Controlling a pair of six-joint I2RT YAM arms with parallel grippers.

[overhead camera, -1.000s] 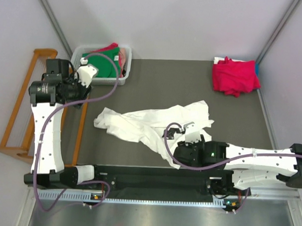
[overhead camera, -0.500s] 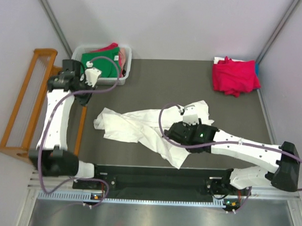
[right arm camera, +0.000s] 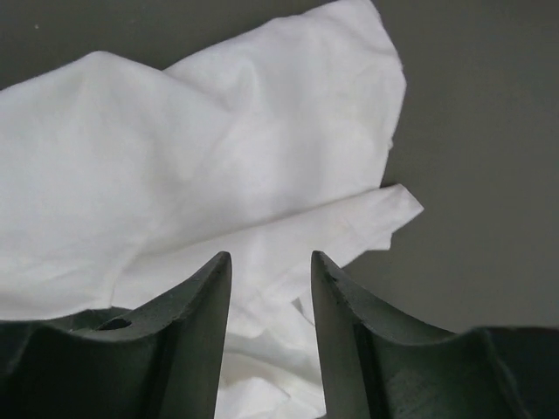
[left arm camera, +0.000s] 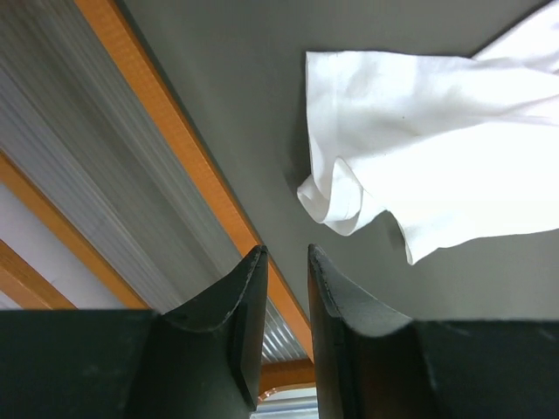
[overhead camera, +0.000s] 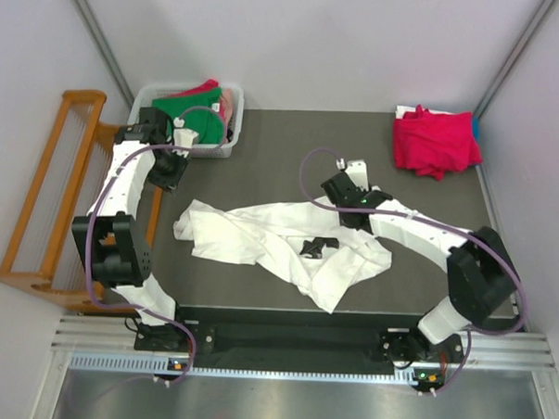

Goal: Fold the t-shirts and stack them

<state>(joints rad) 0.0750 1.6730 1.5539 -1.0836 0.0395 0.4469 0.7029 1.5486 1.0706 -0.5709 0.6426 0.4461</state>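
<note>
White cloth t-shirt [overhead camera: 260, 229] lies crumpled across the middle of the dark worktop [overhead camera: 292, 145], toward the near edge. Left gripper [left arm camera: 286, 255]: jaws narrowly parted, empty, at the left edge by the orange wooden rack [left arm camera: 188, 153], apart from the shirt. Right gripper [right arm camera: 271, 262]: jaws apart, empty, above the shirt's right end. Red cloth t-shirts [overhead camera: 435, 142] heaped at far right corner; bright green cloth t-shirt [overhead camera: 193, 113] in white slatted plastic basket [overhead camera: 217, 149], far left corner.

pale lilac walls [overhead camera: 296, 43] close a dark grey table [overhead camera: 292, 145] on three sides, evenly lit. an orange rack [overhead camera: 84, 97] stands along its left edge, a white basket [overhead camera: 225, 147] at its far left corner, bare metal [overhead camera: 299, 405] beyond the near edge.
</note>
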